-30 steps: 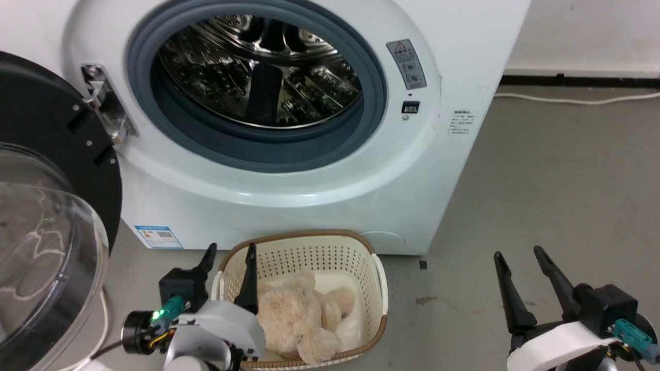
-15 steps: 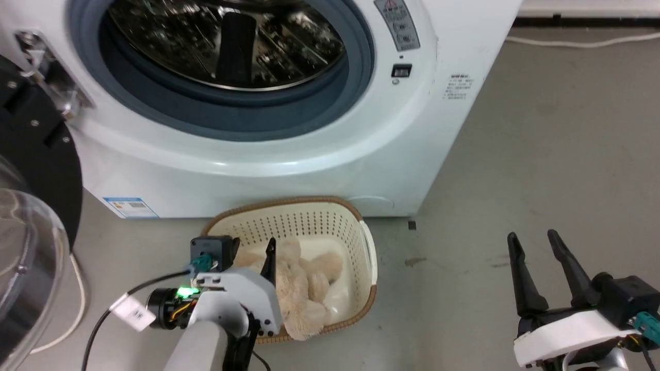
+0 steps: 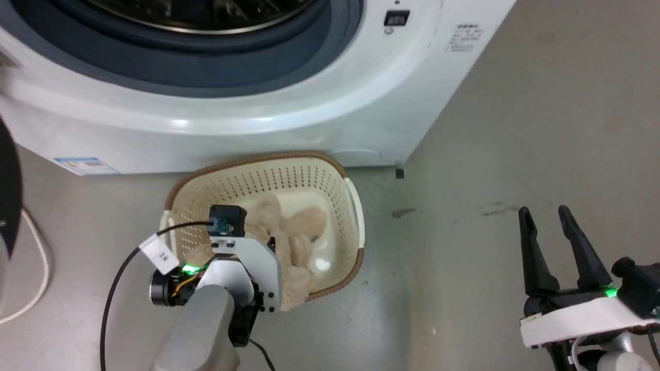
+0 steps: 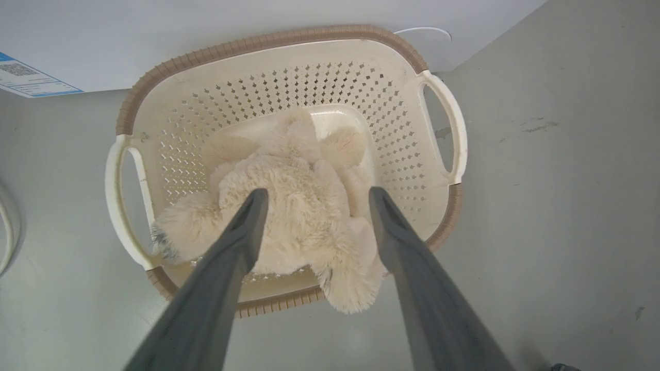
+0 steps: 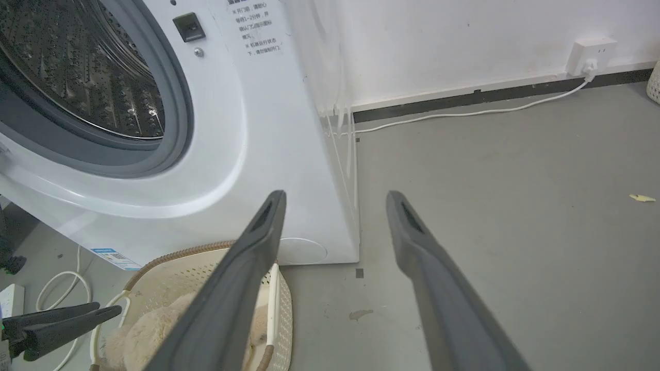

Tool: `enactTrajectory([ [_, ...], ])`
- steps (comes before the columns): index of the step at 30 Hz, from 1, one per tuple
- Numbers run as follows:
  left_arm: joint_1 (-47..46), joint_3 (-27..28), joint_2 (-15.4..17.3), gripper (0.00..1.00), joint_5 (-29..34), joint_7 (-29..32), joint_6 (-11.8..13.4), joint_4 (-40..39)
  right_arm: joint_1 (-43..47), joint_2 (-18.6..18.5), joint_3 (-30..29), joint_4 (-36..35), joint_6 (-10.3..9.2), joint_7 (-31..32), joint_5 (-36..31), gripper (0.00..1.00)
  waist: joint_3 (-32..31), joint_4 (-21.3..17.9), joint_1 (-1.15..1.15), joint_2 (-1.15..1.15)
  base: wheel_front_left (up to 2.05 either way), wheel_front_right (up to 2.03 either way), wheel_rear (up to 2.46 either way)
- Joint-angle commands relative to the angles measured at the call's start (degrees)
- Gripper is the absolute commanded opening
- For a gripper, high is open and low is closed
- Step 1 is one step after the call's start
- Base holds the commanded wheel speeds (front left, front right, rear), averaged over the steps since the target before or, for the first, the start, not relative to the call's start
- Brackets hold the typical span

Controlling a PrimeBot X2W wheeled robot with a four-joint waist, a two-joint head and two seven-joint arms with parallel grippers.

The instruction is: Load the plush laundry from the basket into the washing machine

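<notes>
Plush laundry [image 4: 289, 206], a fluffy cream-beige teddy-bear toy, lies inside the cream oval perforated plastic basket [image 4: 258, 41] with a brown woven-look rim. In the left wrist view one furry limb droops over that rim at 6 o'clock. The left gripper [image 4: 317, 193], with two long dark fingers, hangs over the toy, spread wide with the bear's body between the tips and nothing pinched. Whether the tips touch the fur I cannot tell.

In the head view the basket stands on the grey floor [image 3: 490, 154], just beside the foot of the large white front-loading washing machine [image 3: 309, 118] at 12 o'clock. The right gripper [image 3: 544, 208], at 4 o'clock, is spread and empty, well apart from the basket.

In the right wrist view the shiny steel perforated drum [image 5: 77, 67] shows at 10 o'clock with nothing across its mouth.

The step in hand looks like the reach for the toy. The next move probably calls for sinking lower, closing on the thick body rather than a loose limb, and lifting clear of the rim.
</notes>
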Motion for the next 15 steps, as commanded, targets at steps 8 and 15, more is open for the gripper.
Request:
enactTrajectory([
  [8,-6.7,-3.7,2.6,1.00,-1.0,5.8,3.8,6.5,-2.0,0.0,0.1,-1.9,0.03,-1.5,3.3,1.00,7.0,-1.7,-0.01,0.00,0.00,0.00,0.00],
  [15,-11.0,-5.8,3.8,1.00,-2.1,9.0,6.3,9.6,-2.6,0.0,0.7,-2.9,0.03,-2.3,5.6,1.00,11.7,-2.1,-0.01,0.00,0.00,0.00,0.00],
])
